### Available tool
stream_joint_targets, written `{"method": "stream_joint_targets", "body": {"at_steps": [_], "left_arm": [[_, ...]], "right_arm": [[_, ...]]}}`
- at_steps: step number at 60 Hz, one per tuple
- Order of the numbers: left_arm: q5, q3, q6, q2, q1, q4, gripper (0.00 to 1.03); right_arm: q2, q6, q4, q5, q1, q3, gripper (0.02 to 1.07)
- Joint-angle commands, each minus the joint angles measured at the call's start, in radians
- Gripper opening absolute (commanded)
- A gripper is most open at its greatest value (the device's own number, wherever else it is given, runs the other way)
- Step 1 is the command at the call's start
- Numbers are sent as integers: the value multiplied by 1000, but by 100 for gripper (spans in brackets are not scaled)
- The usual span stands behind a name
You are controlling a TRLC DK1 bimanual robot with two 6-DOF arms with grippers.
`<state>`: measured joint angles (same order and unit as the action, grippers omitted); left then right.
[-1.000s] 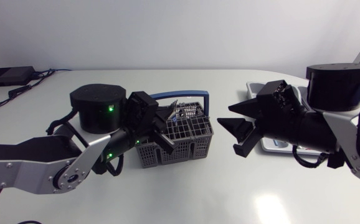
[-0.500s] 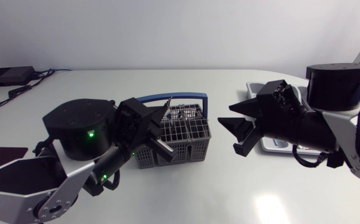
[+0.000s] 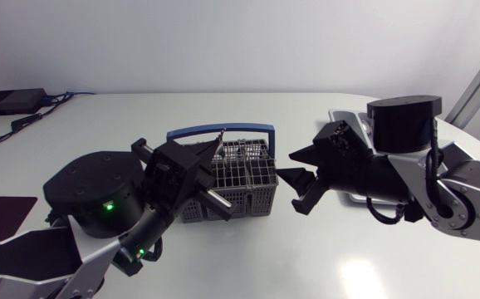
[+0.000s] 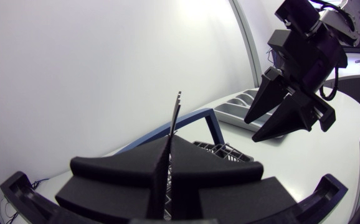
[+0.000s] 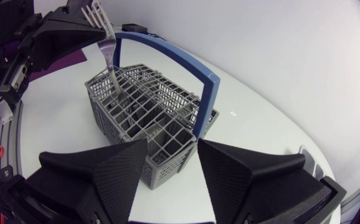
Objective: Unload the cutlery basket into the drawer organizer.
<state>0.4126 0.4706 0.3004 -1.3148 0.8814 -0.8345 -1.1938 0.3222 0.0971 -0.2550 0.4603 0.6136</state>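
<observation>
A grey wire cutlery basket (image 3: 248, 178) with a blue handle (image 3: 223, 129) stands mid-table; it also shows in the right wrist view (image 5: 149, 118) and the left wrist view (image 4: 225, 151). My left gripper (image 3: 207, 170) is at the basket's left side, shut on a silver fork (image 3: 220, 135) with its tines up. The fork (image 4: 172, 121) stands edge-on between the closed fingers, and the right wrist view shows it (image 5: 107, 37) above the basket's far corner. My right gripper (image 3: 296, 191) hangs open just right of the basket, fingers (image 5: 114, 168) empty. The grey drawer organizer (image 3: 345, 117) lies behind the right arm.
A black box (image 3: 12, 101) with cables sits at the table's back left corner. A dark mat (image 3: 3, 212) lies at the left edge. The organizer (image 4: 239, 106) is mostly covered by my right arm in the head view.
My left arm swung toward the front and lifted the fork higher out of the basket. The right arm moved left, bringing its open gripper close to the basket.
</observation>
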Motion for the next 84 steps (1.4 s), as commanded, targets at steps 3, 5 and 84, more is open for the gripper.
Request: {"method": "stream_joint_targets", "body": {"at_steps": [3, 5, 84], "left_arm": [[18, -16, 45, -11, 16, -61, 6], [18, -18, 52, -14, 18, -69, 6], [52, 11, 180, -26, 62, -150, 6]], "right_arm": [[-47, 18, 21, 20, 26, 32, 62], [-58, 21, 21, 28, 37, 35, 62], [-402, 87, 98, -4, 141, 206, 9]]}}
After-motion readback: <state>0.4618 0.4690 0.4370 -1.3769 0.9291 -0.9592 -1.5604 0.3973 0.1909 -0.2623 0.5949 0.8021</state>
